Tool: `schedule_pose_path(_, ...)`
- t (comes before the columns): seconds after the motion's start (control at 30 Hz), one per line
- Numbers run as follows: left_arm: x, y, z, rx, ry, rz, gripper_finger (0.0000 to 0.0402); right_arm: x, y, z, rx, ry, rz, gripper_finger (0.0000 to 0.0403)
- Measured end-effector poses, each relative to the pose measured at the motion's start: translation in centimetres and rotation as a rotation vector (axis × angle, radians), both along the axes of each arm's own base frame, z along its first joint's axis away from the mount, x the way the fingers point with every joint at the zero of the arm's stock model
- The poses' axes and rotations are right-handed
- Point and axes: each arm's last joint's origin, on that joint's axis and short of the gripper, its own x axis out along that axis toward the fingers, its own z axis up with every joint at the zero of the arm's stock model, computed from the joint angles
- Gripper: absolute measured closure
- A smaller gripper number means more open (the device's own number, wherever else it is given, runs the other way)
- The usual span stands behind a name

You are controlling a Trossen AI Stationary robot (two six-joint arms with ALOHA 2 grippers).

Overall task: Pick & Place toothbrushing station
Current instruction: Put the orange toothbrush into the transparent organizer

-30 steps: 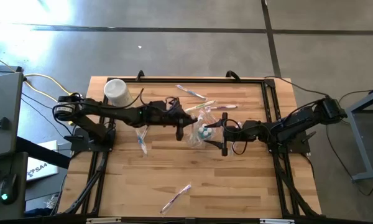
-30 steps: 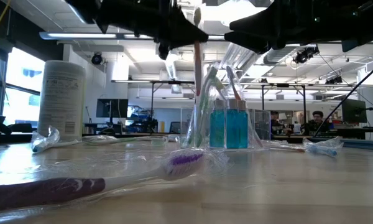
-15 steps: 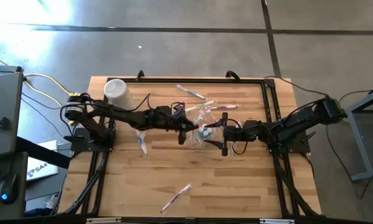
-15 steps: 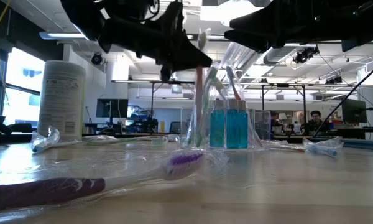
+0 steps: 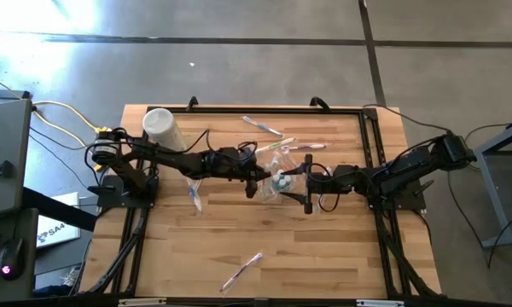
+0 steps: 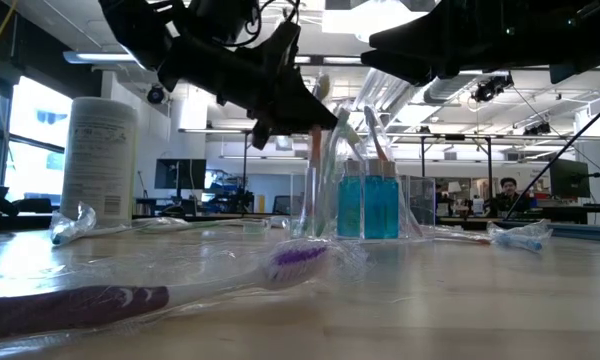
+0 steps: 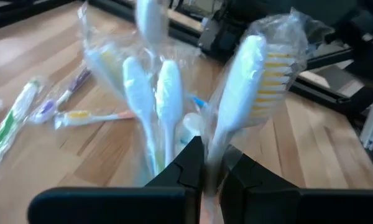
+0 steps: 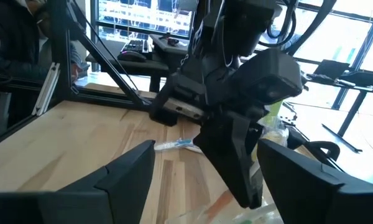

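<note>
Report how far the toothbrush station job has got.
Done: several wrapped brushes already stand in the clear holder mid-table. In hand: the left gripper pinches a wrapped toothbrush right at the holder; the right gripper sits open around the holder's other side. Left: loose wrapped brushes lie on the wood, one near the front edge, one by the white tub.

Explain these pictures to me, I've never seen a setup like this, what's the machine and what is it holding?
Two dark robot arms work at a wooden table. One picture looks straight down, one looks level across the tabletop, and two come from cameras on the arms' wrists. The left gripper has its jaws closed on a wrapped toothbrush with yellow bristles, at the clear toothbrush holder mid-table, which already holds brushes. The right gripper sits open beside the holder. More wrapped toothbrushes lie scattered around, one with purple bristles, and a white tub stands at a far corner.
</note>
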Motion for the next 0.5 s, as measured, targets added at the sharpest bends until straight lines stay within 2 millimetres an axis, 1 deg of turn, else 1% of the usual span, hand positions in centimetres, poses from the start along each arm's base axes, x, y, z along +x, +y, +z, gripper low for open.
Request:
schedule_pose_path(0.2, 0.1, 0.0, -0.8, 0.015, 0.037, -0.001, 0.0358, 0.0, 0.0, 0.0, 0.0, -0.003, 0.0, 0.0127)
schedule_pose_path(0.33, 0.6, 0.0, -1.4, 0.053, 0.022, -0.031, 0.0349, 0.0, 0.0, 0.0, 0.0, -0.003, 0.0, 0.0127)
schedule_pose_path(0.4, 0.8, -0.1, -1.4, 0.062, 0.016, -0.054, 0.0338, 0.0, 0.0, 0.0, 0.0, -0.004, 0.0, 0.0127)
schedule_pose_path(0.5, 1.2, -0.1, -1.4, 0.057, 0.014, -0.087, 0.0312, 0.0, 0.0, 0.0, 0.0, -0.002, 0.0, 0.0127)
